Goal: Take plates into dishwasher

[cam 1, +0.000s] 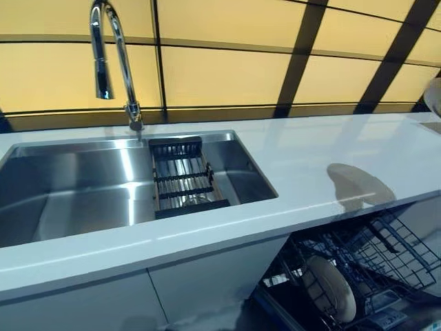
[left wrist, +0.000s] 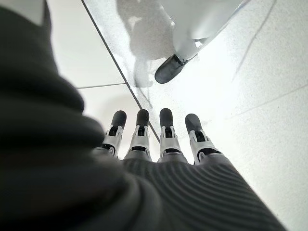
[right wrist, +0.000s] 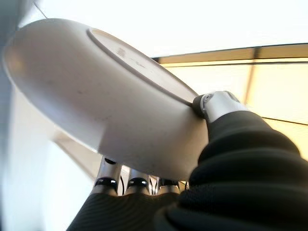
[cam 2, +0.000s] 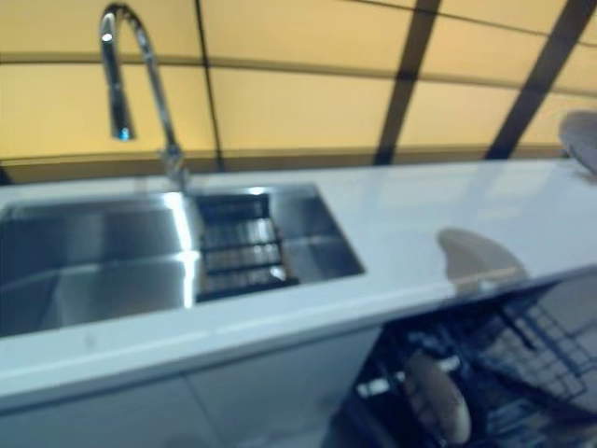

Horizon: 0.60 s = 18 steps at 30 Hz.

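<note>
A white plate [right wrist: 106,96] fills the right wrist view, seen from its underside. My right hand [right wrist: 216,105] is shut on it, thumb on the underside and fingers [right wrist: 137,183] on the inner face. In the eye views only the plate's edge [cam 1: 434,96] shows, at the far right above the counter. Below the counter at the lower right, the dishwasher's dark wire rack [cam 1: 396,252] is pulled out, with another white plate [cam 1: 331,288] standing upright in it. My left hand [left wrist: 166,139] appears only in its wrist view, fingers straight and empty, pointing down at the floor.
A steel sink [cam 1: 83,186] with a black drain rack [cam 1: 180,178] and a tall tap [cam 1: 114,62] takes up the left half. The white counter [cam 1: 324,148] runs to the right, with white cabinet doors [cam 1: 207,283] below it.
</note>
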Motion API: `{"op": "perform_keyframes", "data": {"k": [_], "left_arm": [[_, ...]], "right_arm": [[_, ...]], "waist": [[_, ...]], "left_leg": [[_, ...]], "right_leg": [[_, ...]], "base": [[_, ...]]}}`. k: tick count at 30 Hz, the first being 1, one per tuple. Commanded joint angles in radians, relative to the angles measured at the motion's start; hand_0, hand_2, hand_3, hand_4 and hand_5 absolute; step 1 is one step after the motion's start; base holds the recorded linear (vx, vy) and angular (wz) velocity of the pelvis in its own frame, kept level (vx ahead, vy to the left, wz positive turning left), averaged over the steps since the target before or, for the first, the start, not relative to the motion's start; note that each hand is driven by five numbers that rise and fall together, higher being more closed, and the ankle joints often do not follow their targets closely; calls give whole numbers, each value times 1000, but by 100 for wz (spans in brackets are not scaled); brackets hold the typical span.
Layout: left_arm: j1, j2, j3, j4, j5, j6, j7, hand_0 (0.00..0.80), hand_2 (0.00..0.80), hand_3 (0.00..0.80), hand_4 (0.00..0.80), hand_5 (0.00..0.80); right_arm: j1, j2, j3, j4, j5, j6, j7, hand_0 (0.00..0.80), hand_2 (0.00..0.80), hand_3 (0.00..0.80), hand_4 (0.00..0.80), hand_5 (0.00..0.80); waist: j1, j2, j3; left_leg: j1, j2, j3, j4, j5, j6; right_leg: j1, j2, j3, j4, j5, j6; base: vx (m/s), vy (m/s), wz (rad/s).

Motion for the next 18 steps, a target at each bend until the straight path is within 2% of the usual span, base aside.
{"op": "perform_keyframes", "data": {"k": [1,6,12,18], "left_arm": [[-8,30,6,19,48,0,-7,0,0,0,0,0],[-14,34,6,17,58,9,-11,0,0,0,0,0],[-35,43,-6,9,78,15,-26,0,0,0,0,0],[-46,50,-20,3,119,17,-52,0,0,0,0,0]], "right_arm": [[32,-53,-155,38,72,-26,-18,800,800,800,800,800],[210,-50,-328,53,146,-45,49,800,800,800,800,800],[433,22,-524,16,231,11,132,800,800,800,800,800],[548,135,-626,-35,361,99,192,800,800,800,800,800]], "waist": [[20,-8,-18],[2,-7,-20],[-8,-7,-16],[-14,2,-5]], "left_leg": [[156,-46,11,7,-228,15],[159,-38,32,7,-228,15],[159,-29,52,7,-230,15],[161,-23,71,7,-233,17]], "right_leg": [[-112,82,33,-13,108,80],[-117,84,33,-13,111,80],[-122,85,26,-13,112,80],[-128,83,18,-13,114,81]], "base": [[-20,-50,-6],[-16,-54,-13],[-9,-64,-4],[-10,-76,-9]]}}
